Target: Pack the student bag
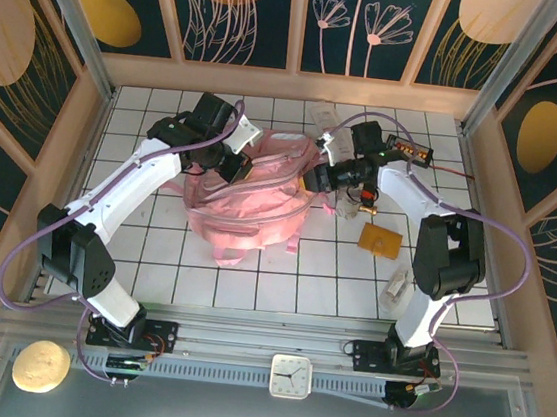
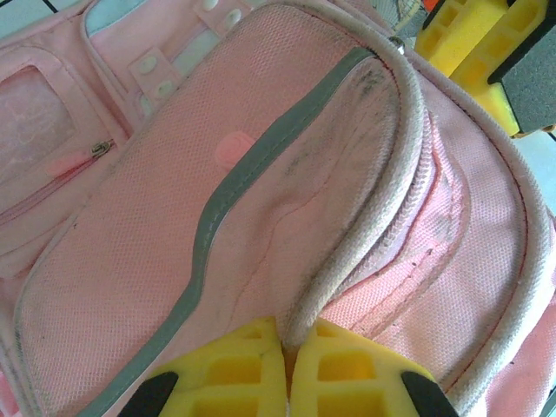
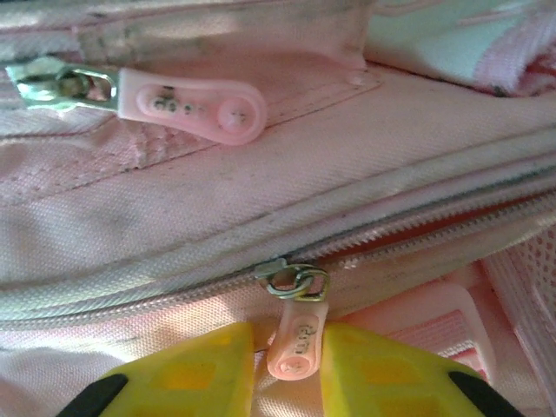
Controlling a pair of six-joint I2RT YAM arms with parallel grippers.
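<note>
The student bag (image 1: 249, 205), a soft pink backpack, lies in the middle of the tiled table. My left gripper (image 1: 231, 163) is at its upper left. In the left wrist view that gripper (image 2: 300, 343) is shut on the bag's (image 2: 287, 174) grey-white piped edge. My right gripper (image 1: 314, 179) is at the bag's right side. In the right wrist view its yellow fingers (image 3: 382, 373) stand close on either side of a pink zipper pull (image 3: 297, 343) that hangs from a partly open zip. The right pad touches the pull and the left pad is a sliver away.
A second pink zipper pull (image 3: 195, 104) lies higher on the bag. On the table right of the bag are a small orange block (image 1: 378, 242), a clear packet (image 1: 397, 288) and an orange-black box (image 1: 409, 148). A clock (image 1: 291, 375) sits on the near rail.
</note>
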